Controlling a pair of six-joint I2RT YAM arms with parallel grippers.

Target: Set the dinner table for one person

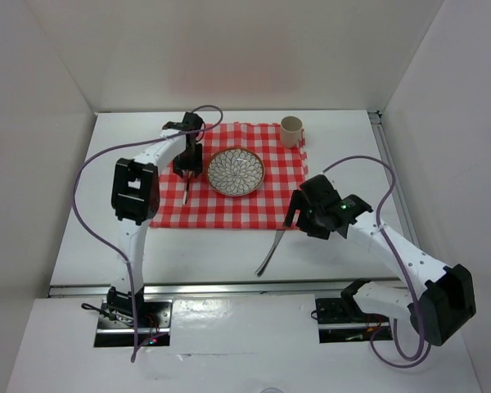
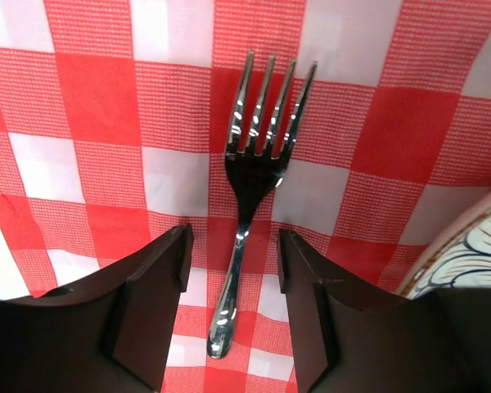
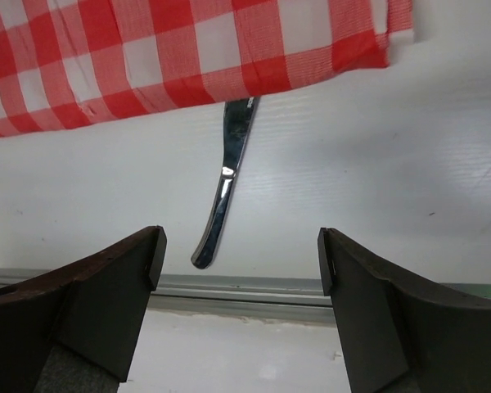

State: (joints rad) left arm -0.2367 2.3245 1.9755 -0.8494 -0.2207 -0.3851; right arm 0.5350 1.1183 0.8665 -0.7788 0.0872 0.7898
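While the left gripper [image 2: 233, 247] hangs, fingers apart, astride the fork [image 2: 258, 155] on the checked cloth [image 2: 90, 98], the right gripper [image 3: 239, 246], likewise spread, should descend centred across the knife [image 3: 227, 176], which lies on the dinner table [image 3: 393, 147] at the cloth's edge.

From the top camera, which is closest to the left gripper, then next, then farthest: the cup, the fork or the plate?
1. The fork: right at the left gripper, on the checked cloth.
2. The patterned plate: to the gripper's right, mid-cloth.
3. The beige cup: at the cloth's far right corner.
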